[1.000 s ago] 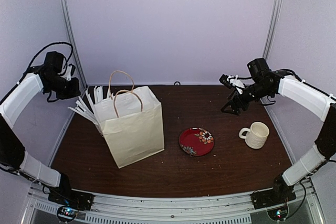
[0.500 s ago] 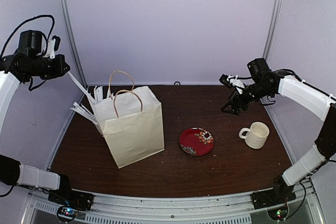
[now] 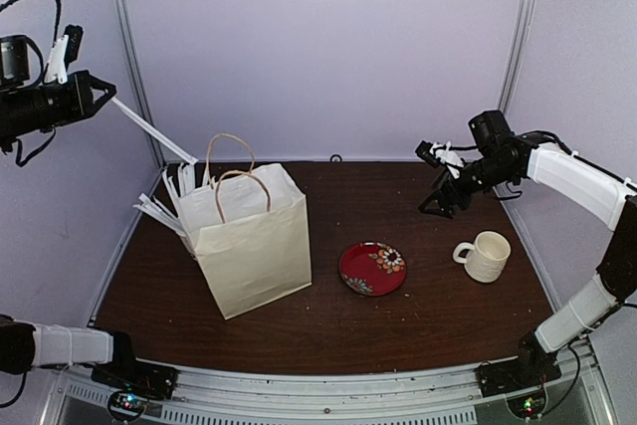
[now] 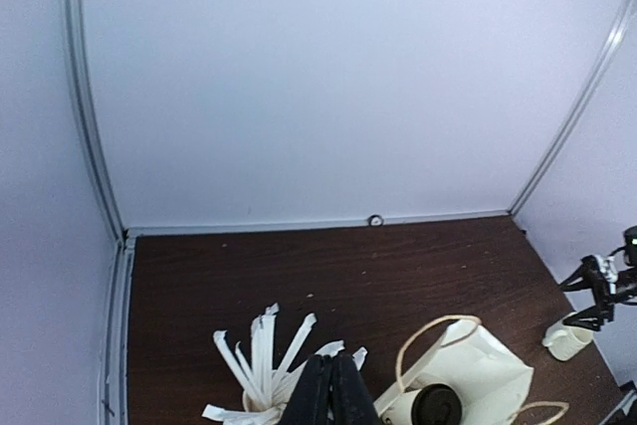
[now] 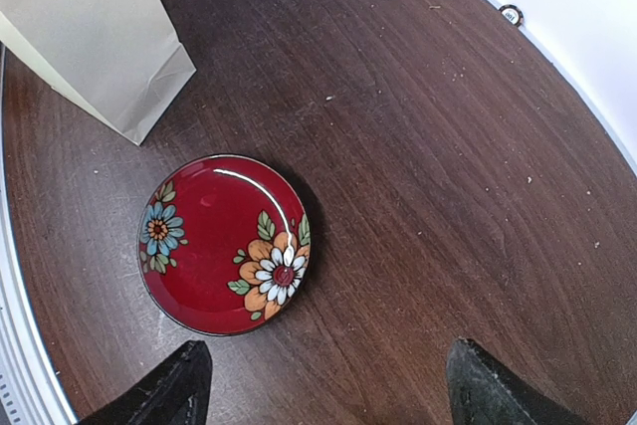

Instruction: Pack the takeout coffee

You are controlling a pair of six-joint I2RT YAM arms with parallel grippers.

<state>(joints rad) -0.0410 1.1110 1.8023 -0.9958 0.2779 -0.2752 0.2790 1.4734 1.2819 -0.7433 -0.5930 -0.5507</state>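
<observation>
Pale lilac walls (image 3: 328,47) enclose a dark wooden table (image 3: 418,325), evenly lit.

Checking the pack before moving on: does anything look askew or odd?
The left gripper, raised high, pinches one long white stick slanting down toward the paper bag; the other sticks splay untidily beside the bag.

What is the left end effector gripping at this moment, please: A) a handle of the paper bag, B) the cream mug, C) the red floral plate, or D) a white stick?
D: the left end effector, raised high at the left, is shut on a white stick that slants down toward the back of the paper bag.
</observation>
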